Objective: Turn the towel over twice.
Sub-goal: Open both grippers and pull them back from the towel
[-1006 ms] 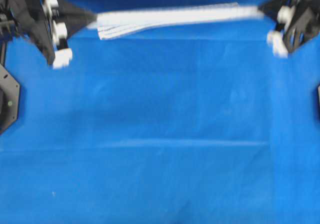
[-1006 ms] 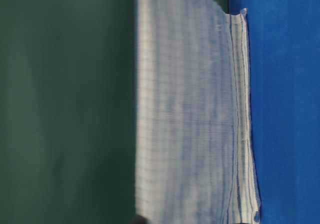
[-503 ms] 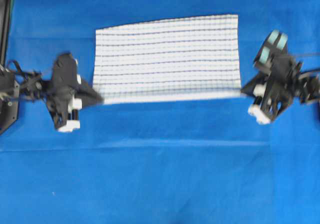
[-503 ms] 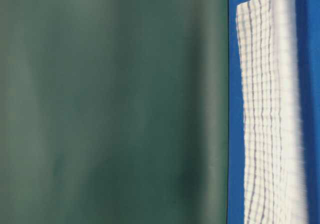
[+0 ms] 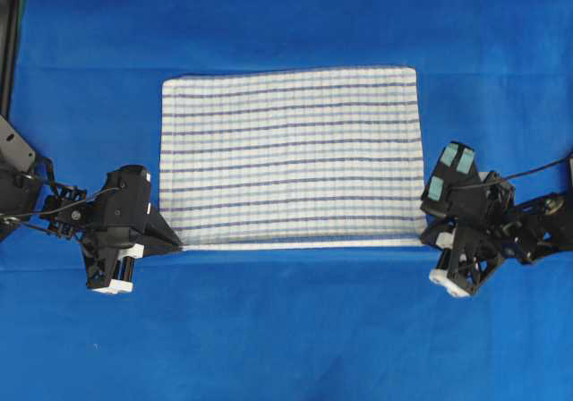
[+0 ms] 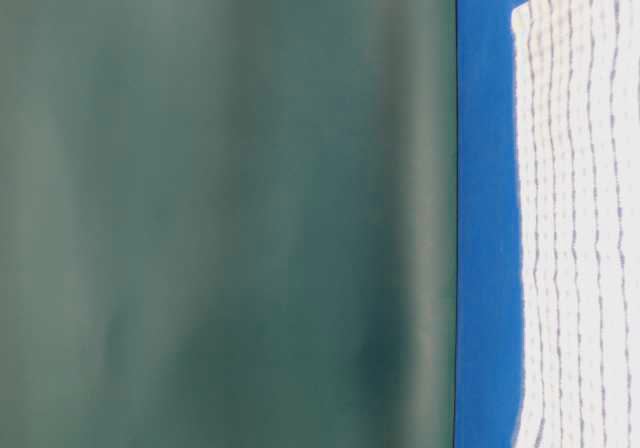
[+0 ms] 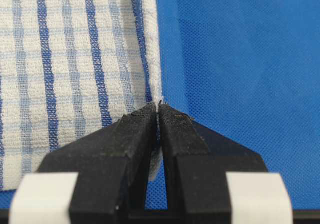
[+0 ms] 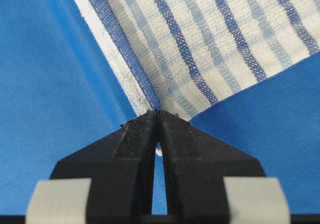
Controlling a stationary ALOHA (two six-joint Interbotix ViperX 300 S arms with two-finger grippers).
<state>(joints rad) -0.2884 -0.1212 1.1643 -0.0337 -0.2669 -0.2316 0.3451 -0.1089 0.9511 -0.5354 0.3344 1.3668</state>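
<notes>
Left claw and right claw are each clamped shut on 1 near corner of the towel; wrist views show cloth pinched between the closed jaws, left and right. Near hem is pulled straight between them. From there the towel spreads flat over the blue sheet on the counter, far edge lying free. Long axis runs left-right, stripes parallel to it, short side pointing away from the arms. Judgement: a flip looks just laid down; how many of the 2 turns are done cannot be told. Corners not yet released.
</notes>
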